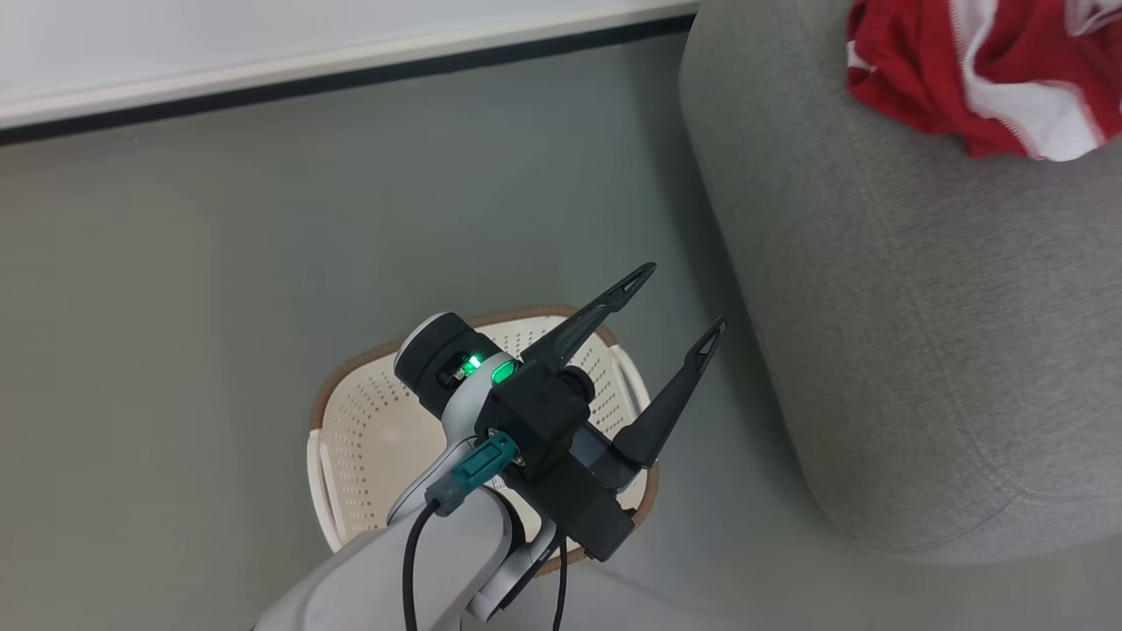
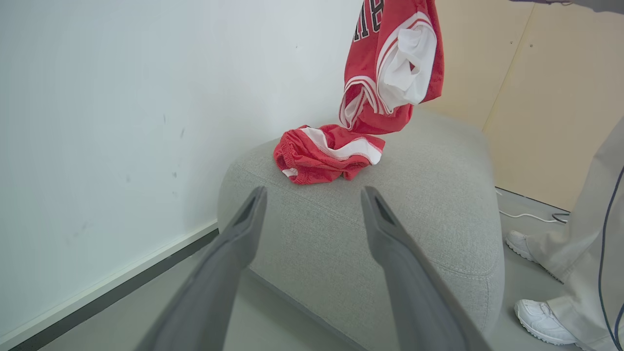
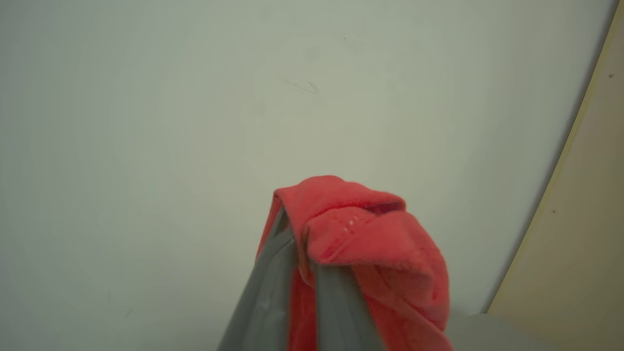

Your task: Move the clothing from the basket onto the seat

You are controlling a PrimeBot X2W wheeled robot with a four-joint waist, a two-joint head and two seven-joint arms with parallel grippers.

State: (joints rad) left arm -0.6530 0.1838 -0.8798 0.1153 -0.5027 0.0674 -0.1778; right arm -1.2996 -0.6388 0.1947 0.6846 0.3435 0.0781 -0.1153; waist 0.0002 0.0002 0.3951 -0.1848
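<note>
The right gripper [image 3: 300, 253] has its two fingers pressed together on a fold of red fabric that drapes over and past their tips, with a pale wall [image 3: 243, 97] behind. In the left wrist view that fabric is a red jersey [image 2: 390, 73] with white bands and dark lettering. It hangs with its long axis vertical, top out of frame, and its lower end comes down to a pair of red shorts [image 2: 326, 156]. The shorts lie crumpled on top of the grey sofa [image 2: 341, 243], long axis across the view and gathered waistband toward the wall. The left gripper [image 1: 685, 296] holds nothing, its fingers spread wide and pointing toward the sofa [image 1: 877, 307], well short of the red heap [image 1: 982, 70] at the far end. Directly below it stands the cream laundry basket [image 1: 351, 421] on the grey floor [image 1: 219, 307]. The part of its inside not hidden by the arm shows bare perforated walls. Beside the sofa stands a person in pale trousers and white shoes [image 2: 541, 321].
</note>
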